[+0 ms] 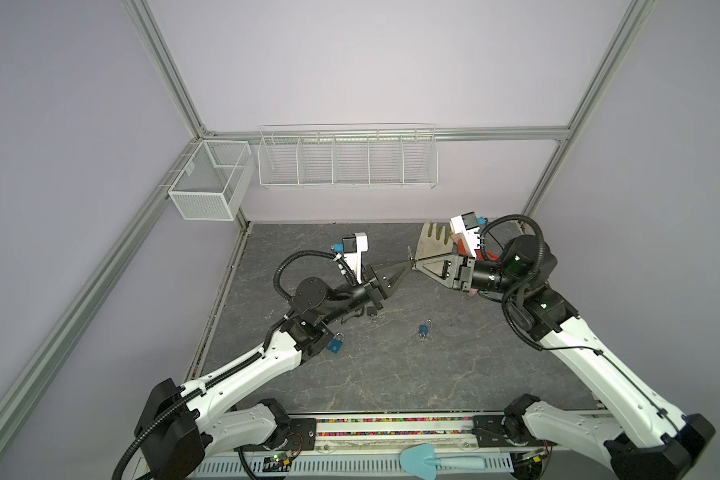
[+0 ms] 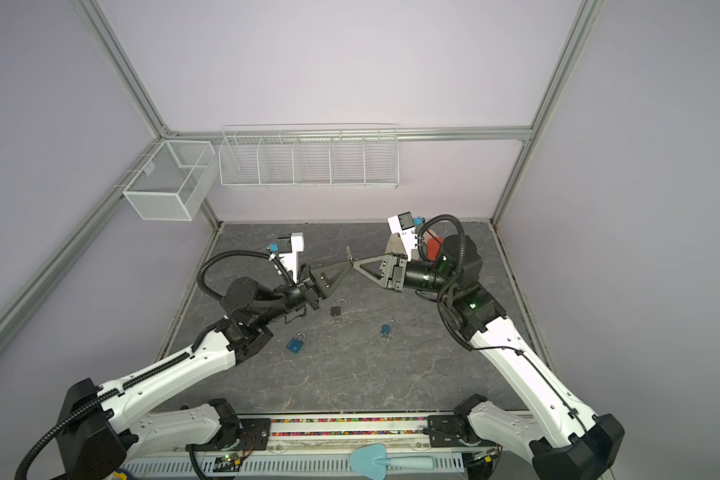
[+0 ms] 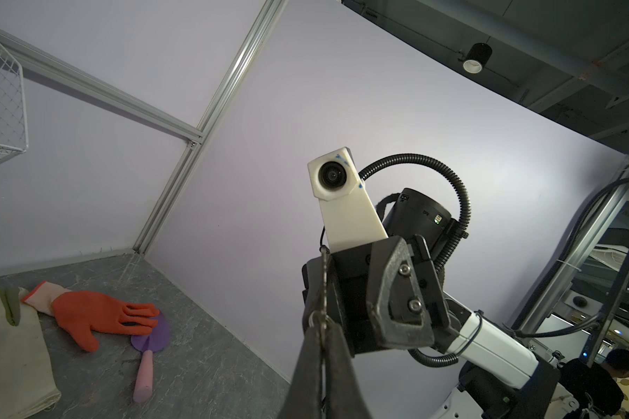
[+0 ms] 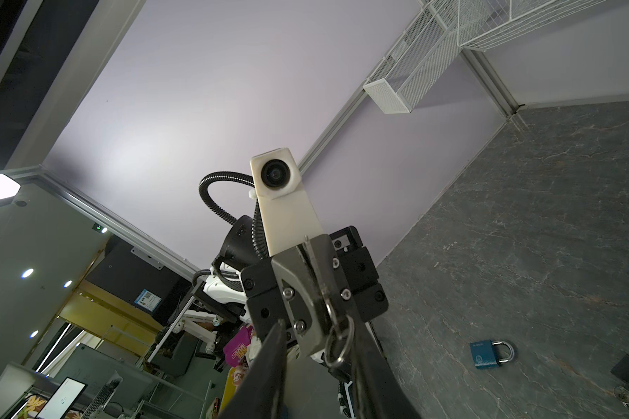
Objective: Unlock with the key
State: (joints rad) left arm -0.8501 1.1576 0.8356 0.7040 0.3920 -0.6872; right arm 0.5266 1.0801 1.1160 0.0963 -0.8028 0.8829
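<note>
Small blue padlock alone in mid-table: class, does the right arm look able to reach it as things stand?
Probably yes. The small blue padlock lies on bare grey table, nothing over it. The right gripper, raised by the silver key in the left gripper, looks open, so could descend.

The left arm point(image 1: 242, 374) and right arm point(image 1: 591, 365) have white shell links between black motor joints, green status lights point(image 1: 516, 257) on the right's. Ribbed black conduit point(image 1: 278, 276) loops at each wrist. The left gripper point(image 1: 408, 263) and right gripper point(image 1: 417, 263) have dark triangular fingers point(image 3: 389, 283) with silver screws point(image 3: 404, 269); toward twelve o'clock of each stands a white camera mount point(image 1: 360, 243).
</note>
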